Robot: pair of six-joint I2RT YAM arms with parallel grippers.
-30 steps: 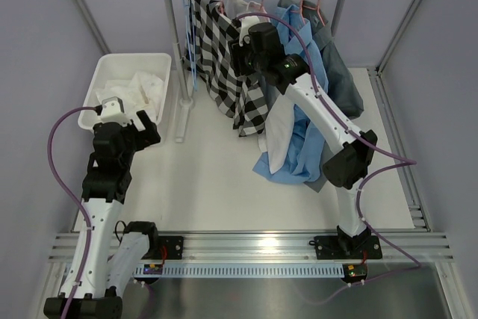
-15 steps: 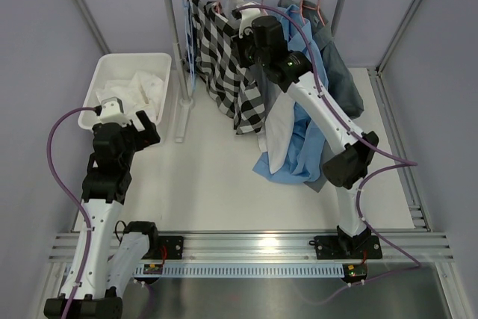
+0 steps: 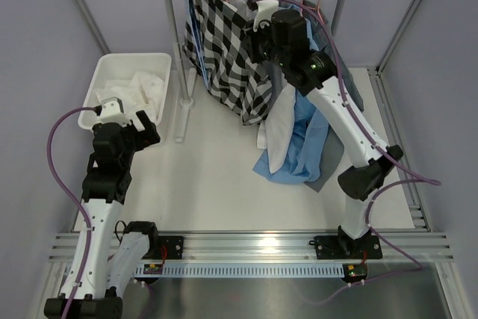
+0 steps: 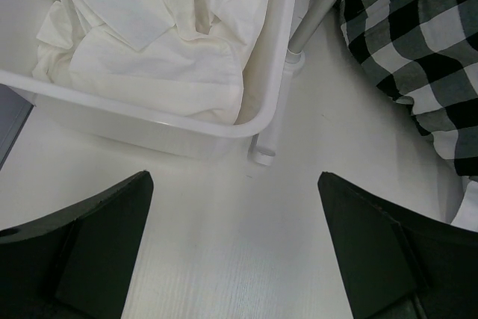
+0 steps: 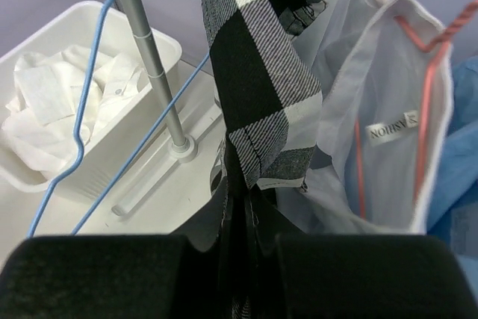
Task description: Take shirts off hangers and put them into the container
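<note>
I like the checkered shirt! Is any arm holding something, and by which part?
The right end effector pinches the check shirt by a cloth fold near its top; the left end effector holds nothing.

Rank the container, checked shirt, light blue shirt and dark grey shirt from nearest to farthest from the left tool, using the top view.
From the left tool:
1. container, just beyond it, at the far left.
2. checked shirt, hanging at centre back.
3. light blue shirt, draped right of centre.
4. dark grey shirt, farthest right.
</note>
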